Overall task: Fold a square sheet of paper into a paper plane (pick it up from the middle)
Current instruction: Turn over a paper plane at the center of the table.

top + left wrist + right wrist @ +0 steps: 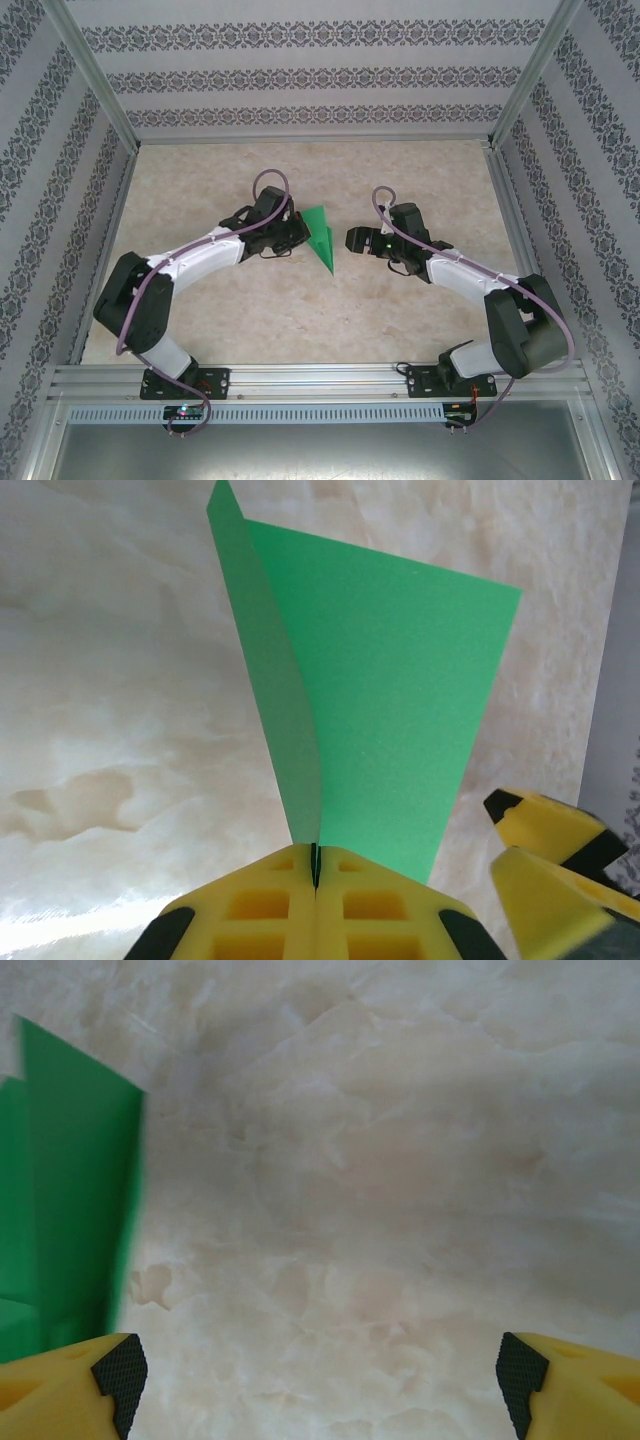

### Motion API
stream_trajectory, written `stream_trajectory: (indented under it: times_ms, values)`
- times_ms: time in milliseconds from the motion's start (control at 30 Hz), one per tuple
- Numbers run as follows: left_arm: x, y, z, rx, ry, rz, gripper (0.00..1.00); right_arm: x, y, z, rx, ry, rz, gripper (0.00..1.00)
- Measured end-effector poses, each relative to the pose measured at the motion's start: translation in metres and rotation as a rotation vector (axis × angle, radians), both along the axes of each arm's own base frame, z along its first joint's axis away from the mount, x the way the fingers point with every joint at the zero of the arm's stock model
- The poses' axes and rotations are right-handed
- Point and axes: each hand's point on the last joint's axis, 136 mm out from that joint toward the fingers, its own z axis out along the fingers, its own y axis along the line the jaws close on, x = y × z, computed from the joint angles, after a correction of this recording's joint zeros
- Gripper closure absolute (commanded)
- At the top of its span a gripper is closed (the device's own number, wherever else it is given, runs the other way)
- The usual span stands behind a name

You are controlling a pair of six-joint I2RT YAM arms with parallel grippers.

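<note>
The bright green paper, folded into a slim pointed paper plane, stands on edge above the middle of the beige table. My left gripper is shut on its centre fold. In the left wrist view the yellow jaws pinch the paper plane near its middle, and two flaps spread upward from them. My right gripper hovers open just right of the plane, apart from it. Its yellow fingers show at the lower right of the left wrist view. Between the wide-spread right gripper jaws lies bare table, with the green paper at the left edge.
Patterned walls close in the marbled table on three sides, with aluminium posts at the corners. A metal rail carrying both arm bases runs along the near edge.
</note>
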Motion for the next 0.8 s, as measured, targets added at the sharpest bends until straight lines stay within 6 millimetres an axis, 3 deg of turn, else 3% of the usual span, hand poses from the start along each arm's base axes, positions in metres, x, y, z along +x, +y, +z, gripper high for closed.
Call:
stream_trajectory:
  times_ms: [200, 367, 600, 800]
  values:
    - [-0.019, -0.007, -0.046, -0.028, 0.062, -0.083, 1.00, 0.000, 0.014, 0.001, 0.083, 0.017, 0.049, 0.21]
    - [-0.030, -0.006, -0.060, -0.040, 0.072, -0.105, 1.00, -0.006, 0.030, -0.004, 0.129, 0.044, 0.112, 0.26]
    - [-0.047, 0.004, -0.085, -0.052, 0.065, -0.104, 1.00, -0.051, 0.078, -0.012, 0.080, 0.115, 0.272, 0.33]
    - [-0.054, 0.009, -0.095, -0.053, 0.065, -0.103, 1.00, -0.077, 0.089, -0.021, 0.005, 0.173, 0.313, 0.40]
